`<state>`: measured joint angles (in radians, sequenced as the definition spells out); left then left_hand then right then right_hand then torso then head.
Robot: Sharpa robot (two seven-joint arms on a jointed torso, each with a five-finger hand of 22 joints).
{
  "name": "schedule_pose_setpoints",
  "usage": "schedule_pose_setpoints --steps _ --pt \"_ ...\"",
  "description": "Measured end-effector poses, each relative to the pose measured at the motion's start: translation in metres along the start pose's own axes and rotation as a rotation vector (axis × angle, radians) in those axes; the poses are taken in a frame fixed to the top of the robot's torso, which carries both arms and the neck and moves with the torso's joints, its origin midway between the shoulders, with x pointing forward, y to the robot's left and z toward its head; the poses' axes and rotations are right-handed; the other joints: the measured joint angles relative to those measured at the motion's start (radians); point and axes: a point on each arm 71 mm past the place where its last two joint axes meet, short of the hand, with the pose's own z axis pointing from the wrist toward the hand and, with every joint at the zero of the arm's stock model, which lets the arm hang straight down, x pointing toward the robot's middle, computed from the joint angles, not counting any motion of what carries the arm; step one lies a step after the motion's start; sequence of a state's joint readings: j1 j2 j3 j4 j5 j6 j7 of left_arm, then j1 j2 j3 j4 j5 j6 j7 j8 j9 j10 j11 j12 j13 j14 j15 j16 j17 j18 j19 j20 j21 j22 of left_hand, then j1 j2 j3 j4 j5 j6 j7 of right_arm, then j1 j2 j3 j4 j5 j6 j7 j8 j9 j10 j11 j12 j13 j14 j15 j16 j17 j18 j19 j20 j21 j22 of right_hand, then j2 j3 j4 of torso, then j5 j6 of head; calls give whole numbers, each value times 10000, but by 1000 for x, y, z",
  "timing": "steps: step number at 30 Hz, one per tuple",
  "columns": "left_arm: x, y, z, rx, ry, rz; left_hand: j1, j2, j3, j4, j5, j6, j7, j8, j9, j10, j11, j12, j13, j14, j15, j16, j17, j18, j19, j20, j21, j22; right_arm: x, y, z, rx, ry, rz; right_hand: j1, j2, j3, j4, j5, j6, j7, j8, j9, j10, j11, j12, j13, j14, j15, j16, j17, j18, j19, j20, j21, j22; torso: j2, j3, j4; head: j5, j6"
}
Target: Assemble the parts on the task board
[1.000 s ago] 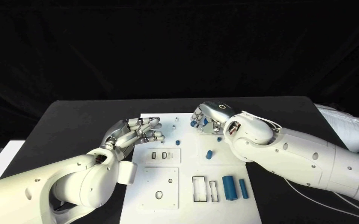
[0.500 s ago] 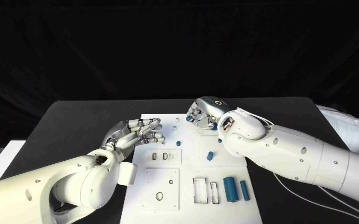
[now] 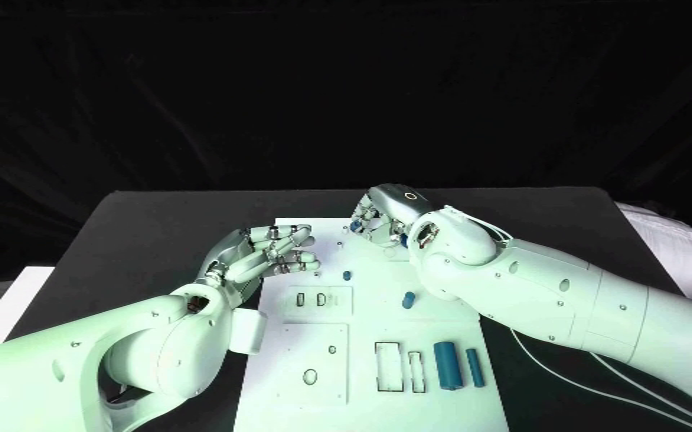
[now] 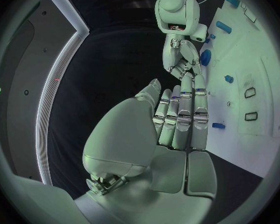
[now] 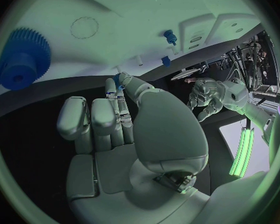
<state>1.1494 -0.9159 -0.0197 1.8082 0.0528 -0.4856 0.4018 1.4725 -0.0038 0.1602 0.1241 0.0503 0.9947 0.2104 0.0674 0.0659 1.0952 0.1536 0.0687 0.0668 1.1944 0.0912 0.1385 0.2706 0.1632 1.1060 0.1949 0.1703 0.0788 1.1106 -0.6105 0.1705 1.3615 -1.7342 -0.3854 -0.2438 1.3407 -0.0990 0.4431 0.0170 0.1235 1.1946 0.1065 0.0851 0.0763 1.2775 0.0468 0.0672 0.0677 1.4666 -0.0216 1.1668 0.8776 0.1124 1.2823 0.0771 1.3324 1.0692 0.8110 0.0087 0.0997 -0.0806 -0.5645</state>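
Observation:
The white task board (image 3: pixel 325 337) lies in the middle of the black table. My right hand (image 3: pixel 384 216) hovers over its far edge, and thumb and a finger pinch a small blue part (image 5: pixel 117 79). A blue gear (image 5: pixel 22 57) lies on the board to the right of those fingers, the same gear (image 4: pixel 205 57) showing beside the right hand (image 4: pixel 180 55) in the left wrist view. My left hand (image 3: pixel 268 253) hangs over the board's far left corner, fingers straight and holding nothing. Also on the board are a small blue peg (image 3: pixel 346 274), a blue piece (image 3: pixel 407 299) and two blue cylinders (image 3: pixel 447 362).
Rectangular slots (image 3: pixel 391 365) and small holes are cut into the board's near half. Black table (image 3: pixel 144 232) surrounds the board on all sides. My right forearm (image 3: pixel 548 297) lies across the table to the board's right.
My right hand has shifted left and farther along the board's far edge with the small blue part. The left hand has barely moved.

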Motion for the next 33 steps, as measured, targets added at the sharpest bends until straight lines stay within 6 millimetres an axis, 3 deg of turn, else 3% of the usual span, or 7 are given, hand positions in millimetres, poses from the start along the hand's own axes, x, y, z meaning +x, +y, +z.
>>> schedule_pose_setpoints --steps 8,17,33 --pt "1 0 1 3 14 -1 0 0 0 0 0 0 0 0 0 0 0 0 1 0 0 0 -1 0 0 0 0 1 2 2 4 44 57 60 1 -1 -2 54 -5 -1 2 -7 0 -35 36 0 0 0 0 0 -1 8 0 0 0 9 24 -1 -19 18 6" --pt "1 0 1 2 31 -5 0 0 34 -34 0 0 0 1 0 0 -1 0 1 0 0 0 16 -1 0 0 -41 1 4 5 10 146 137 116 -106 -106 -26 139 -24 11 21 -26 1 -35 35 1 1 0 0 50 -2 17 0 0 0 8 35 -2 6 19 7" --pt "2 -1 1 4 37 -3 0 0 33 -34 0 0 0 1 1 0 0 0 2 0 0 0 15 -1 0 0 -41 2 10 6 18 325 235 174 -212 -79 -42 180 -56 -9 38 -103 8 -71 71 1 1 0 0 49 -19 22 -38 38 -1 16 77 -23 27 32 -48"
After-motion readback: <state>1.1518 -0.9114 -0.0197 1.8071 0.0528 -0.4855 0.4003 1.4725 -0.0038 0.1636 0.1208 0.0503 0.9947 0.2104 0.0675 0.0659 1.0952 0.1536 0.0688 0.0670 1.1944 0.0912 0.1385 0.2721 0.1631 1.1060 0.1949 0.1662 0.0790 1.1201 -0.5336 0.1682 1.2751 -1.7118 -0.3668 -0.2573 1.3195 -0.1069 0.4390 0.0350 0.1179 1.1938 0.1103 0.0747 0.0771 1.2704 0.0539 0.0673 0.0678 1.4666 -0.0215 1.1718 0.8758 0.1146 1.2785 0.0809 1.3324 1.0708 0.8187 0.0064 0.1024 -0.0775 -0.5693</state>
